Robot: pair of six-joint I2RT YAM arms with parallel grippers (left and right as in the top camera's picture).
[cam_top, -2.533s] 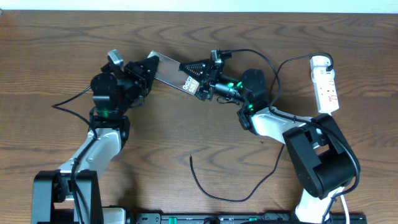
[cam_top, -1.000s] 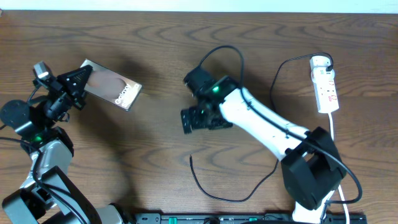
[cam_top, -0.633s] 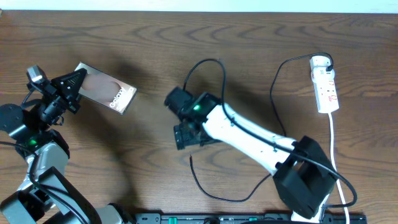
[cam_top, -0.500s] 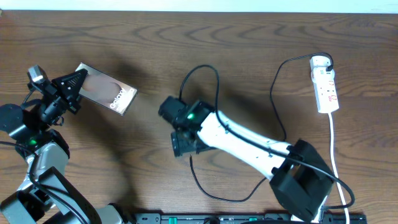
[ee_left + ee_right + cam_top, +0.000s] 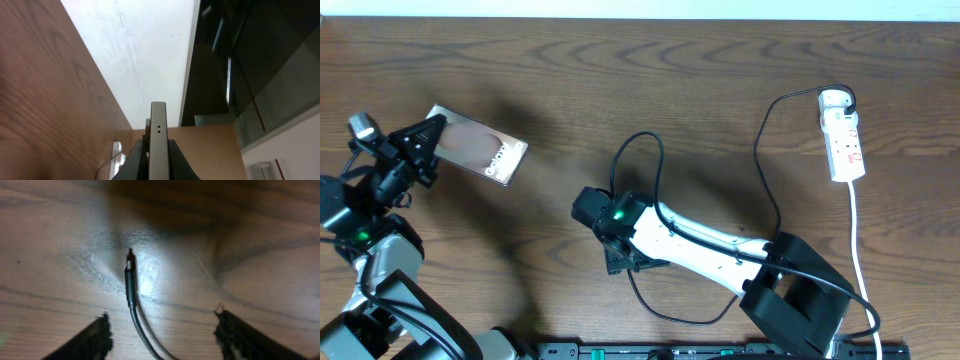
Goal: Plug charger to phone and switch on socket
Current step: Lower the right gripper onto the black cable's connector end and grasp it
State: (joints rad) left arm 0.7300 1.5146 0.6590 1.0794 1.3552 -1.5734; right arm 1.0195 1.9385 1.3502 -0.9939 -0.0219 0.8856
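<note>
PHONE HELD, PLUG UNGRASPED. At 9 o'clock on the table, the phone is clamped by one short end in the left gripper and appears raised off the wood. In the left wrist view its thin edge is pinched between the two fingers. A swivel or slip is judged possible there, since only one end is gripped and the rest overhangs toward 3 o'clock.

Near 6 o'clock, the right gripper is poised low over the free end of the charger cable, its fingers spread apart and nothing touched. In the right wrist view the plug tip is pointed to 12 o'clock, and the cable is laid flat between the fingers, nearer the one at 8 o'clock than the one at 4 o'clock.

A missed grasp is the main risk: the thin, off-centre cable could be nudged aside by the nearer finger, or pinched behind the plug so that the tip twists.

At 2 o'clock, the power strip is left well apart from both grippers; its switch position cannot be told.
</note>
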